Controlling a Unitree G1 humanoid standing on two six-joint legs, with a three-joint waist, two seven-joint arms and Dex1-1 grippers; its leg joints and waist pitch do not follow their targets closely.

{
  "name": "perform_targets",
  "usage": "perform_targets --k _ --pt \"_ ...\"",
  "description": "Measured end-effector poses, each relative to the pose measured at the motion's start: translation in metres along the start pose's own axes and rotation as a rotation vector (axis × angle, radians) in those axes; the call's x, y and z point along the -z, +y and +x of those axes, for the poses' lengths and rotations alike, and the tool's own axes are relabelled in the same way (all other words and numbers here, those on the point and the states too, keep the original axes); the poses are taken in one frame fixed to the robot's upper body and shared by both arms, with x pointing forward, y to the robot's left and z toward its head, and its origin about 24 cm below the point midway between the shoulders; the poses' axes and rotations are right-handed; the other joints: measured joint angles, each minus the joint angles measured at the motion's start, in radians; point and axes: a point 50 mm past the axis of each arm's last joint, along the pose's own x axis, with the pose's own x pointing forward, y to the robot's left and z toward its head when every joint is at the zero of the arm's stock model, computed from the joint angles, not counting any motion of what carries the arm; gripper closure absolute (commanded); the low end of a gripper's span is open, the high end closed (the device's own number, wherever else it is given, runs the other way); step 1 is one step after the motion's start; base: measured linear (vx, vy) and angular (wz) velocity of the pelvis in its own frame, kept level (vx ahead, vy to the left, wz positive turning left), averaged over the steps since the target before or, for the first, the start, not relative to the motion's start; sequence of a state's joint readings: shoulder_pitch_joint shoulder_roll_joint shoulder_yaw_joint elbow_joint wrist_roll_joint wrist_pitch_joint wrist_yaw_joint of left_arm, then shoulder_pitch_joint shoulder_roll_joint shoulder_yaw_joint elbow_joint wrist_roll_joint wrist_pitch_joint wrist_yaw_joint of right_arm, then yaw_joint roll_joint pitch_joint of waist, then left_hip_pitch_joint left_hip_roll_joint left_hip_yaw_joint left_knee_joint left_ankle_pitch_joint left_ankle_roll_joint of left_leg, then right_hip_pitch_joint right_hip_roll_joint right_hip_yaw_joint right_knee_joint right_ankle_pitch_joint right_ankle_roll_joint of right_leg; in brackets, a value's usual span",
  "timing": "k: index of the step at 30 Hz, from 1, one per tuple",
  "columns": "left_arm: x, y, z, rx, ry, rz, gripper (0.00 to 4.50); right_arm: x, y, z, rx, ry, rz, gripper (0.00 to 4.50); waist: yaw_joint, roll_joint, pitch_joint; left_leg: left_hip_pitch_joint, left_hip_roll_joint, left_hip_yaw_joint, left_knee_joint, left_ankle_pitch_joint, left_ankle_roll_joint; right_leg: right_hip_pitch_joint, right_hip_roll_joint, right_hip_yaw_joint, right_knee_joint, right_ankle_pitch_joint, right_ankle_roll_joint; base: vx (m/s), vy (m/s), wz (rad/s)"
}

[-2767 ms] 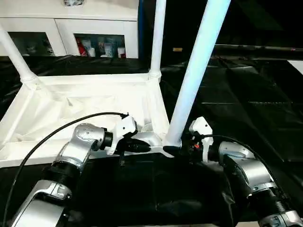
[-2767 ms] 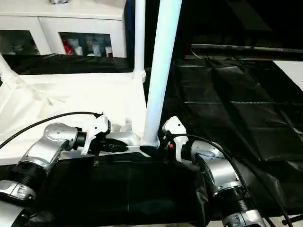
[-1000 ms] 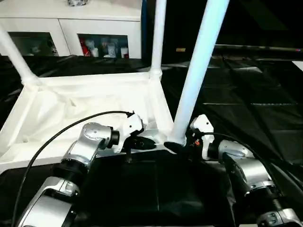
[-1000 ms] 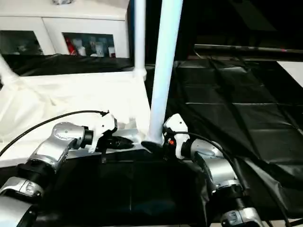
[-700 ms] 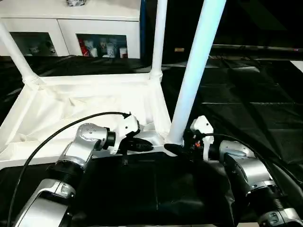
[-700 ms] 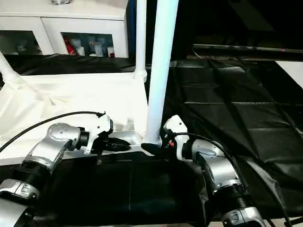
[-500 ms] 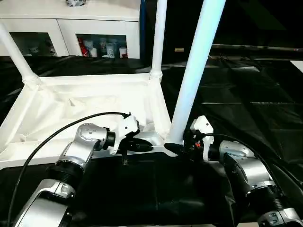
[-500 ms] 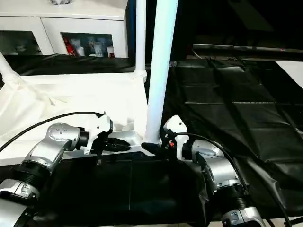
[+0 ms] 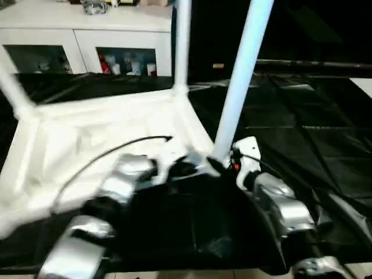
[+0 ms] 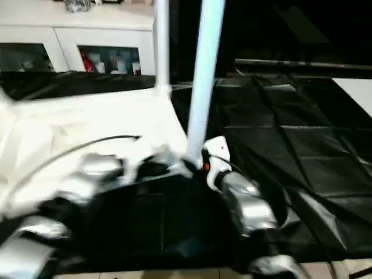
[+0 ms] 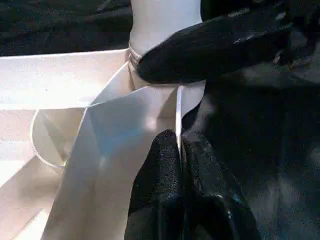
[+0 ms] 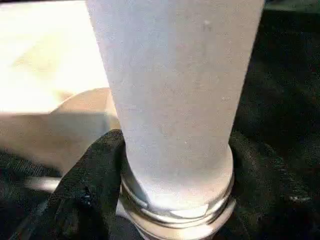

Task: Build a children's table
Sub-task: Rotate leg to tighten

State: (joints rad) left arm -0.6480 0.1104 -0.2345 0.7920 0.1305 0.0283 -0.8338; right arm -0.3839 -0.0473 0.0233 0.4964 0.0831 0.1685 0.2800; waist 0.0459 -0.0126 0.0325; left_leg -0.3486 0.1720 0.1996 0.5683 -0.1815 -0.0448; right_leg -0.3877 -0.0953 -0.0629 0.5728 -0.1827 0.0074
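Observation:
The children's table lies upside down, its white rimmed top [image 9: 87, 133] on the black cover. Three white legs stand in corner sockets: the near right leg [image 9: 241, 70], the far leg [image 9: 181, 40] and a left leg [image 9: 11, 87]. My left gripper [image 11: 179, 150] is shut on the thin rim of the top, right beside the near right socket. My right gripper [image 12: 175, 200] holds the base of the near right leg [image 12: 175, 100], with a black finger [image 12: 90, 185] pressed on each side just above the socket. One right finger [image 11: 210, 45] crosses the leg base in the left wrist view.
The black-covered work table [image 9: 302, 133] stretches to the right and towards me. A white cabinet [image 9: 87, 35] with glass doors stands at the back left. A dark bar [image 9: 314, 64] runs along the back right.
My arms and the table top have swung and smeared, so they are moving. My right gripper's jaws have drawn in around the leg base. Both grippers stay at the same corner.

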Motion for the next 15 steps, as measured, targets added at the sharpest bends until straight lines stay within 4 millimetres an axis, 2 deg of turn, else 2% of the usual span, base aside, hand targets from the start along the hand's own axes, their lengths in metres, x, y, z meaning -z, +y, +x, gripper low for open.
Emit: perform_targets --k 7,8,10,12,13,15 --pt "-0.002 -0.001 0.002 0.001 0.001 -0.005 4.5 0.0 0.0 0.001 0.014 -0.014 0.01 1.76 -0.004 0.003 -0.001 -0.002 0.0 -0.001 -0.002 0.0 0.001 0.005 0.0 -0.001 -0.012 0.0 0.0 0.0 0.0 0.0" --pt "-0.002 0.0 0.002 0.004 0.002 -0.005 4.5 0.0 -0.001 0.0 0.005 -0.015 0.009 1.41 -0.005 0.003 -0.001 -0.002 0.0 0.0 -0.002 0.0 0.001 0.005 0.0 -0.001 -0.012 0.0 0.0 0.0 0.0 0.0" --pt "-0.001 0.0 -0.002 0.022 -0.001 0.0 4.5 0.0 -0.005 -0.003 -0.056 -0.013 -0.002 1.06 -0.005 0.003 -0.001 -0.002 0.0 -0.001 -0.003 0.0 0.001 0.004 0.0 -0.001 -0.012 0.0 0.0 0.0 0.0 0.0" --pt "0.0 0.001 -0.005 0.036 -0.005 0.001 4.5 0.0 -0.007 -0.006 -0.108 -0.014 -0.01 1.01 -0.005 0.003 -0.001 -0.002 0.0 -0.001 -0.006 0.0 0.001 0.004 0.001 -0.001 -0.011 0.0 0.0 0.0 0.0 0.0" --pt "0.002 0.002 -0.01 0.053 -0.006 0.001 4.5 0.0 -0.007 -0.009 -0.161 -0.013 -0.018 0.79 -0.002 0.002 -0.001 -0.002 0.0 -0.001 -0.008 0.0 0.001 0.003 0.001 -0.002 -0.01 0.001 -0.001 0.0 0.0 0.0" --pt "0.005 0.005 -0.018 0.086 -0.008 0.003 4.5 -0.001 -0.01 -0.015 -0.255 0.006 -0.058 0.79 -0.001 0.002 -0.001 -0.002 0.001 -0.001 -0.01 0.0 0.001 0.003 0.001 -0.002 -0.007 0.002 -0.001 0.0 0.0 0.0"
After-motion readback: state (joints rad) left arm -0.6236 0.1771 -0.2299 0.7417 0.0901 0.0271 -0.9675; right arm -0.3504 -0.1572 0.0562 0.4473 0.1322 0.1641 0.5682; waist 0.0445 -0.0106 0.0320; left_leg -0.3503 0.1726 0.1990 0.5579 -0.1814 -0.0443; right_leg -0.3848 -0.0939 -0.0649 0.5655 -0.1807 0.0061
